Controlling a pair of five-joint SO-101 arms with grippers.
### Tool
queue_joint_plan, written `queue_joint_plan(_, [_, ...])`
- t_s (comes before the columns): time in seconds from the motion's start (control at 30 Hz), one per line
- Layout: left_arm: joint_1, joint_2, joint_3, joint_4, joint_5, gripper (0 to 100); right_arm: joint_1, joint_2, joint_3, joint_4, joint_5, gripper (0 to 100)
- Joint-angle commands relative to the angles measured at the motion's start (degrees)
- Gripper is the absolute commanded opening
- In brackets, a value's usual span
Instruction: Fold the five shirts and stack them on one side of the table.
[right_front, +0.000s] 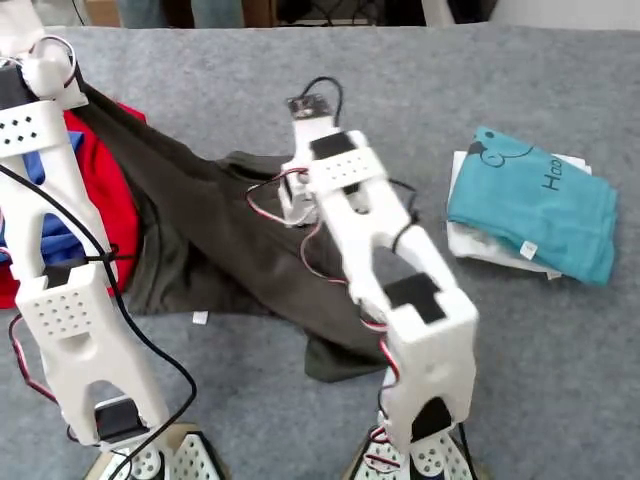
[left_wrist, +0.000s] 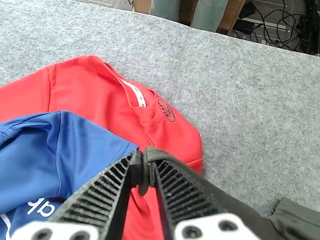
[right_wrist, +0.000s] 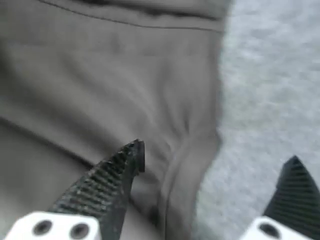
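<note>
My left claw (left_wrist: 144, 159) is closed on a corner of the olive shirt (right_front: 210, 240), which sprawls across the worktop (right_front: 560, 90) and over the red shirt (left_wrist: 100, 90); my right claw (right_wrist: 217, 155) hangs open above its edge. A pull may drag the red one or slip the pinch, which I can barely see.

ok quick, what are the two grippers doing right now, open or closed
Left gripper: jaws closed, pinching the dark olive shirt.
Right gripper: jaws open, holding nothing, above that shirt's edge.
</note>
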Motion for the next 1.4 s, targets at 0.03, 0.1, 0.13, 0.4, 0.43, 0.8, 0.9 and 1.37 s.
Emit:
queue_joint_plan(0.03, [-0.92,-0.79,-2.42,-1.05,-0.35,3,0.62,9.98,-10.15,2.73,-0.79,35.4])
queue_joint_plan(0.1, [-0.92,-0.79,-2.42,-1.05,-0.35,3,1.23,13.14,-15.08,7.82,-0.79,23.0])
queue_joint_plan(0.13, [-0.92,-0.79,-2.42,-1.05,-0.35,3,1.49,14.29,-17.54,10.73,-0.88,15.2])
queue_joint_plan(0.4, [-0.92,-0.79,-2.42,-1.05,-0.44,3,6.24,16.66,-31.16,28.84,0.00,1.6])
queue_joint_plan(0.43, [-0.92,-0.79,-2.42,-1.05,-0.44,3,6.95,15.96,-30.64,28.84,0.97,1.3])
queue_joint_plan(0.8, [-0.92,-0.79,-2.42,-1.05,-0.44,3,8.53,0.40,-3.30,26.64,7.65,1.4])
queue_joint_plan(0.9, [-1.01,-0.79,-2.42,-1.05,-0.53,3,8.88,-2.59,3.21,25.93,9.49,1.5])
queue_joint_plan(1.37, [-0.40,-0.79,-2.33,-0.26,-1.93,3,11.87,-11.21,-4.18,28.66,17.05,31.5])
